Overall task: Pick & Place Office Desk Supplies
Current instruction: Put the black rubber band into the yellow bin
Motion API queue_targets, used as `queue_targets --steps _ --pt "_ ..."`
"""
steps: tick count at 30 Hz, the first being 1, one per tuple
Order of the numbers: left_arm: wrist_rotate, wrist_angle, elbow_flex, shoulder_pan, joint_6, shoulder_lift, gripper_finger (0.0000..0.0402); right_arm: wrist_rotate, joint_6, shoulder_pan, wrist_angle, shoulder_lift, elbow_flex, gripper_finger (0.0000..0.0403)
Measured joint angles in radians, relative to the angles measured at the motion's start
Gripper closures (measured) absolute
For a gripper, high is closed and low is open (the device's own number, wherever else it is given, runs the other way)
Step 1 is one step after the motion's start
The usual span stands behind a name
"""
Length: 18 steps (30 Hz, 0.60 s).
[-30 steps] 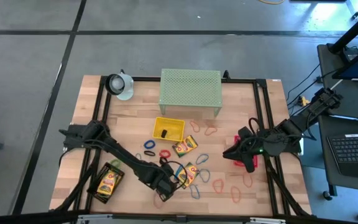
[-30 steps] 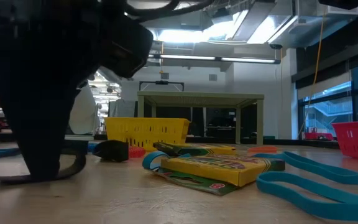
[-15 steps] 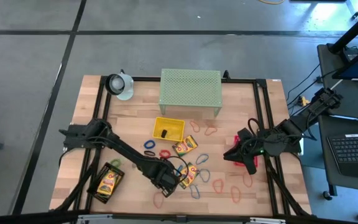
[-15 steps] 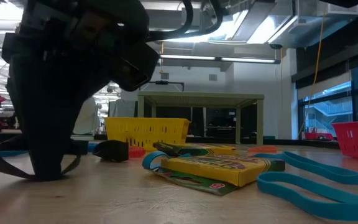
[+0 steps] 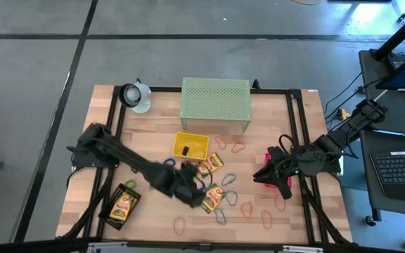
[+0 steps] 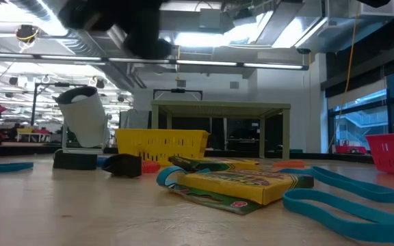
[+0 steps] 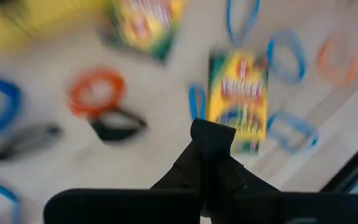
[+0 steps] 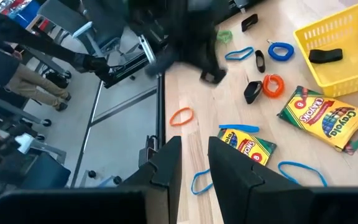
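- Lying scattered over the middle and front of the wooden desk (image 5: 97, 112) are the office supplies: crayon boxes, coloured loops and small black clips.
- One crayon box (image 5: 209, 165) sits just in front of the yellow mesh tray (image 5: 201, 140); a second crayon box (image 5: 213, 197) lies nearer the front edge, ringed by blue loops (image 5: 229, 181).
- A third crayon box (image 5: 121, 206) rests in a black mesh tray (image 5: 113, 195) near the front left corner.
- An orange loop (image 5: 180, 225) lies alone at the front edge; red and orange loops (image 5: 266, 219) spread toward the front right corner.
- A small black clip (image 5: 185, 150) sits inside the yellow mesh tray.
- The left gripper (image 5: 188, 184) hangs above the desk's middle, beside the second crayon box, its fingers (image 7: 211, 140) pressed together; whether anything is pinched between them cannot be told.
- In the left wrist view an orange-red loop (image 7: 96, 93) and a black clip (image 7: 118, 126) lie below it.
- The right gripper (image 5: 264, 175) waits by the right edge at a pink mesh tray (image 5: 271, 156); its fingers (image 8: 166, 163) stand slightly apart.
- A pale green mesh shelf (image 5: 215, 104) stands at the rear edge, with a round lamp-like object (image 5: 135, 96) near the rear left corner.
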Motion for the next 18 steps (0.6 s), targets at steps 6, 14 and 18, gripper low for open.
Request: queue_targets --steps 6,14,18 --pt "-0.022 -0.135 0.008 0.178 0.152 -0.060 0.0400 0.001 -0.024 -0.004 0.000 0.000 0.000 0.0321" --pt "0.117 -0.087 -0.025 0.470 0.572 -0.070 0.0400 0.001 -0.024 -0.056 -0.001 0.000 0.000 0.0321" --pt "0.198 -0.055 -0.070 0.548 0.697 -0.070 0.0400 0.001 -0.021 -0.086 -0.001 0.000 0.000 0.0321"
